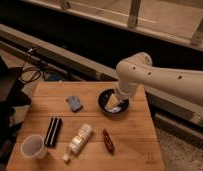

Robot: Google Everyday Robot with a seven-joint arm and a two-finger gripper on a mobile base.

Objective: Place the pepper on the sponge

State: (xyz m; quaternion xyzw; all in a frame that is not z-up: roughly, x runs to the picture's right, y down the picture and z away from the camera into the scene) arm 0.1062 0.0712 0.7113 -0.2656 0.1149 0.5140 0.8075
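The dark red pepper [108, 140] lies on the wooden table [85, 125], toward its front right. The blue-grey sponge [74, 103] rests near the table's middle, left of a dark bowl [113, 104]. My gripper [113, 102] hangs at the end of the white arm, over the dark bowl, well behind the pepper and right of the sponge. Nothing touches the pepper or the sponge.
A white-and-tan bottle [78, 140] lies left of the pepper. A long black rectangular object [53, 131] and a clear plastic cup [33, 147] sit at the front left. Cables and dark equipment [15, 90] lie off the table's left side.
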